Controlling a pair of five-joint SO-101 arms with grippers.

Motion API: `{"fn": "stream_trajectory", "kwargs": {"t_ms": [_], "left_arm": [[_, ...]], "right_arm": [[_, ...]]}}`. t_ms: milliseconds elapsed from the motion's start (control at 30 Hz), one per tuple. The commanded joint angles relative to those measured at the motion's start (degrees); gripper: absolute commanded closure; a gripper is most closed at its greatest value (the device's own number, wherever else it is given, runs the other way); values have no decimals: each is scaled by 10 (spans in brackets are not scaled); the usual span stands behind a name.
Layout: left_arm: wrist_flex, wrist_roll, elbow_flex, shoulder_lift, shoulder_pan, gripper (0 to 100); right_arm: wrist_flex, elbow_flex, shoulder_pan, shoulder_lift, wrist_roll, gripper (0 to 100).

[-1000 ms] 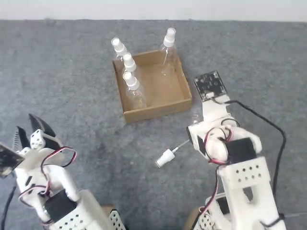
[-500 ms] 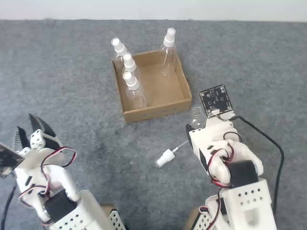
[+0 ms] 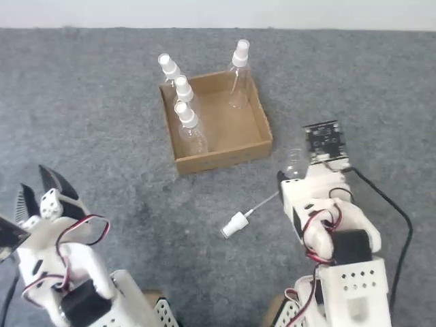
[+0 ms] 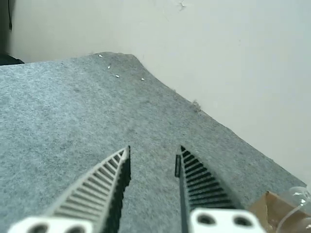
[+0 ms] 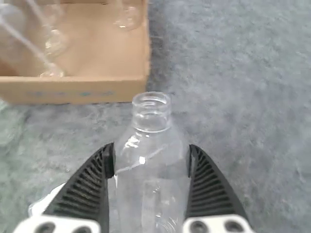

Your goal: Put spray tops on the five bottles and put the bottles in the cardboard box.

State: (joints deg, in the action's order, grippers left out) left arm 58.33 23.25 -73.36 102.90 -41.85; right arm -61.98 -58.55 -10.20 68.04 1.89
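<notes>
Cardboard box (image 3: 225, 155): three capped bottles (image 3: 185, 117) crowd its left wall; fourth bottle (image 3: 239, 71) at far-right corner; middle floor apparently open.

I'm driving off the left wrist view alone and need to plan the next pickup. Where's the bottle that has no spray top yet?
Observer: The uncapped bottle is gripped around its body by the right gripper, just outside the cardboard box.
Operator: And its spray top?
Observer: The loose spray top lies on its side on the carpet, between the box and the arms' bases.
Operator: How full is the box?
Observer: Four capped bottles stand in it, three along one side wall and one at the opposite far corner.
</notes>
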Motion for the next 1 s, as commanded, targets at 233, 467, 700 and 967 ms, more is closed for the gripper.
{"fn": "stream_trajectory", "kwargs": {"t_ms": [233,467,700,967], "left_arm": [[74,-42,160,4,49,855],[113,-164,205,4,260,856],[155,-304,182,-1,432,859],[176,-389,81,-2,565,859]], "right_arm": [[43,-16,73,18,-24,979],[67,-29,121,18,-55,979],[80,-30,148,18,-68,978],[95,-39,149,18,-81,978]]}}
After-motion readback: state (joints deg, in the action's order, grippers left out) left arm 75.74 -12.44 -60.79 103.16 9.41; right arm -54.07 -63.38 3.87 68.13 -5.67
